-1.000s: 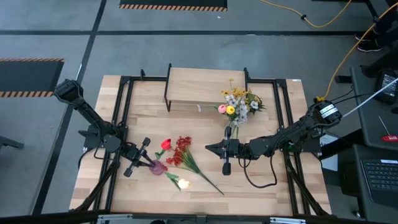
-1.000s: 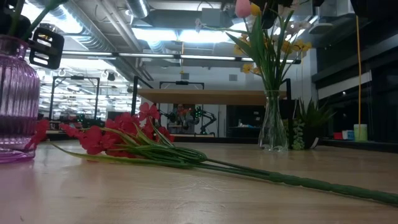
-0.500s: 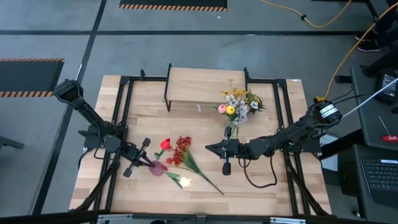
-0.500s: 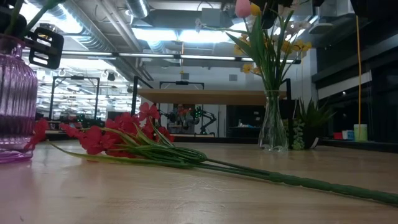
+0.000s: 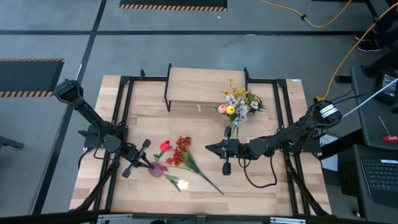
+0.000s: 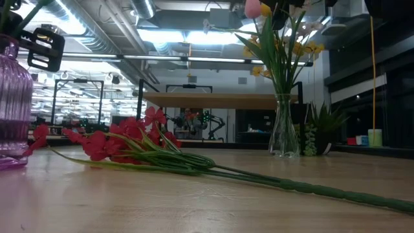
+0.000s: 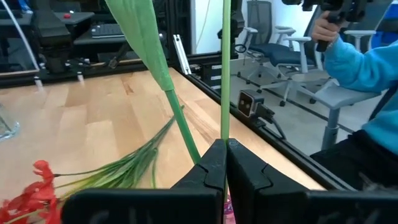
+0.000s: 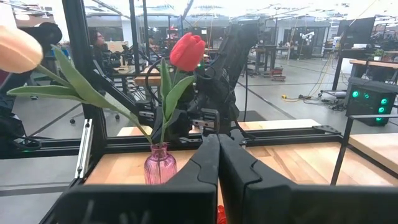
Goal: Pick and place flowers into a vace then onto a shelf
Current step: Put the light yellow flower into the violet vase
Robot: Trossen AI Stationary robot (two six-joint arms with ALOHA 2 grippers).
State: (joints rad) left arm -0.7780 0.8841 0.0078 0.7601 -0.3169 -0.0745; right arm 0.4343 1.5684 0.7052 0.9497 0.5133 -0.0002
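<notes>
A purple ribbed vase (image 5: 157,168) stands near the table's front left and holds a red tulip (image 5: 165,145) and a pale tulip (image 5: 183,183). My left gripper (image 5: 147,163) is beside the vase's mouth, shut on a green stalk. A red berry spray (image 5: 181,152) lies flat on the table, its long stalk (image 6: 310,188) pointing right. A clear vase (image 5: 234,127) of pink, yellow and white flowers stands in front of the shelf (image 5: 205,87). My right gripper (image 5: 209,148) hovers mid-table, shut and touching nothing, and faces the purple vase (image 8: 160,167). My left gripper pinches one thin green stalk (image 7: 225,127) between its two fingers, just above the purple vase's mouth. The fingers come roughly level from the table's left and lie across the stalk. The stalk stands upright with its lower end in the vase; which tulip it carries I cannot tell.
Black metal frame rails (image 5: 124,112) run along both sides of the table. A bare strip of tabletop (image 5: 261,180) lies in front of the right arm. A person in a blue sleeve (image 7: 357,62) sits beyond the table's edge.
My left gripper has drawn slightly toward the table's left and has shut on the stalk. The purple vase and its tulips have shifted a little the same way.
</notes>
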